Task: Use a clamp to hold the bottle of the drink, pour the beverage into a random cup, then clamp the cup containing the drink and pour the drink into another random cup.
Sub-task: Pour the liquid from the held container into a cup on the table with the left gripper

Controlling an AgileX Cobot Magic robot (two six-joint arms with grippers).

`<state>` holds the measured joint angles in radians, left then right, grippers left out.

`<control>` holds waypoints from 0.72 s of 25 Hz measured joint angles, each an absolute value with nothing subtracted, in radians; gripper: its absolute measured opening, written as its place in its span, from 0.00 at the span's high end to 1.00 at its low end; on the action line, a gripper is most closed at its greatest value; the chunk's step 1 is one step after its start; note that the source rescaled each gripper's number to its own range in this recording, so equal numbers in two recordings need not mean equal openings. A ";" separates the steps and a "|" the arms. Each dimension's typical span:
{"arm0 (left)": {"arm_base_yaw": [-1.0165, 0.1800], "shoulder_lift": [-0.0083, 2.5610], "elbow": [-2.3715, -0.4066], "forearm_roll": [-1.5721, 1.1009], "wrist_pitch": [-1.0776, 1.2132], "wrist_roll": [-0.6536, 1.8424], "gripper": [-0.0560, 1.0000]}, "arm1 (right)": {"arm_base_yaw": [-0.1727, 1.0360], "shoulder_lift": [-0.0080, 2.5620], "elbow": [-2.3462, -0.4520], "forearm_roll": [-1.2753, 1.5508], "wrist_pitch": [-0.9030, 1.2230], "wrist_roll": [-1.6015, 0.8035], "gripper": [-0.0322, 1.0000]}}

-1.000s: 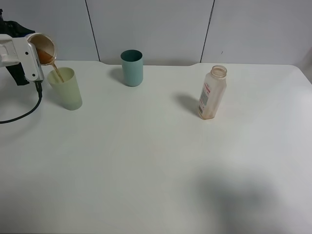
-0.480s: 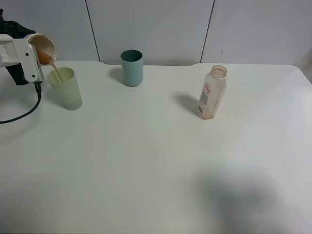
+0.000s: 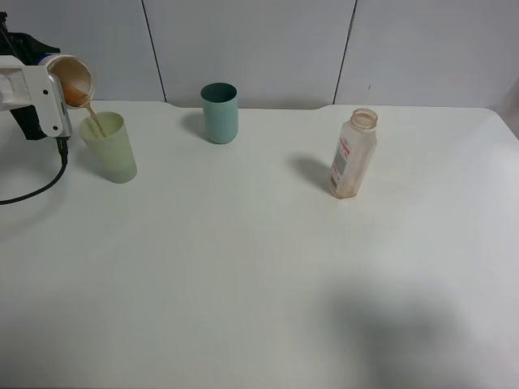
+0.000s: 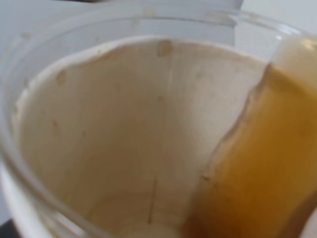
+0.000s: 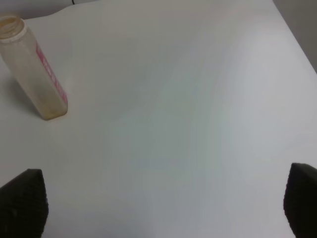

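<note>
At the table's far left, my left gripper point(image 3: 58, 91) is shut on the short cup point(image 3: 71, 79) and holds it tipped on its side above the pale yellow-green tumbler point(image 3: 109, 147). A thin stream of brown beverage point(image 3: 94, 120) runs from the cup's rim into the tumbler. The left wrist view is filled by the cup's tan inside point(image 4: 114, 139), with beverage point(image 4: 262, 163) pooled along one side. The bottle point(image 3: 353, 154) stands upright and uncapped right of centre, and it also shows as the bottle point(image 5: 34, 74) in the right wrist view. My right gripper point(image 5: 158, 208) is open above bare table, its dark fingertips point(image 5: 22, 203) far apart.
A teal tumbler point(image 3: 220, 113) stands at the back, between the pale tumbler and the bottle. A black cable point(image 3: 40, 190) loops over the table's left edge. The white table point(image 3: 259, 267) ends at a grey wall behind.
The brown stream looks a little thinner than a second ago. The left gripper and the tipped cup have barely shifted; the bottle and both tumblers have not moved.
</note>
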<state>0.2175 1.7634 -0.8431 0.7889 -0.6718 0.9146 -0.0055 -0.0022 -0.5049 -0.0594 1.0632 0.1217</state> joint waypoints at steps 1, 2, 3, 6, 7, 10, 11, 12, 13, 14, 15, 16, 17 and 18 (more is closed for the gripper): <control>0.217 1.763 -0.843 0.787 -0.678 0.919 0.95 | -0.005 -0.002 -0.505 -0.059 1.063 0.122 0.00; 0.217 1.763 -0.843 0.785 -0.685 0.919 0.95 | -0.005 -0.002 -0.505 -0.059 1.063 0.122 0.00; 0.217 1.763 -0.843 0.784 -0.689 0.921 0.95 | -0.005 -0.002 -0.505 -0.059 1.063 0.122 0.00; 0.217 1.763 -0.843 0.781 -0.708 0.925 0.95 | -0.005 -0.002 -0.505 -0.059 1.063 0.122 0.00; 0.217 1.763 -0.843 0.780 -0.712 0.926 0.95 | -0.005 -0.002 -0.505 -0.059 1.063 0.122 0.00; 0.217 1.763 -0.843 0.778 -0.714 0.937 0.95 | -0.005 -0.002 -0.505 -0.059 1.063 0.122 0.00; 0.217 1.763 -0.843 0.776 -0.714 0.947 0.95 | -0.005 -0.002 -0.505 -0.059 1.063 0.122 0.00; 0.217 1.763 -0.843 0.769 -0.716 0.960 0.95 | -0.005 -0.002 -0.505 -0.059 1.063 0.122 0.00; 0.217 1.763 -0.843 0.764 -0.722 0.969 0.95 | -0.005 -0.002 -0.505 -0.059 1.063 0.122 0.00; 0.217 1.763 -0.843 0.758 -0.728 0.981 0.95 | -0.005 -0.002 -0.505 -0.059 1.063 0.122 0.00; 0.217 1.763 -0.843 0.755 -0.733 0.990 0.95 | -0.005 -0.002 -0.505 -0.059 1.063 0.122 0.00; 0.217 1.763 -0.843 0.755 -0.735 1.000 0.95 | -0.005 -0.002 -0.505 -0.059 1.063 0.122 0.00; 0.217 1.763 -0.843 0.755 -0.737 1.005 0.95 | -0.005 -0.002 -0.505 -0.059 1.063 0.122 0.00; 0.217 1.763 -0.843 0.755 -0.738 1.008 0.95 | -0.005 -0.002 -0.505 -0.059 1.063 0.122 0.00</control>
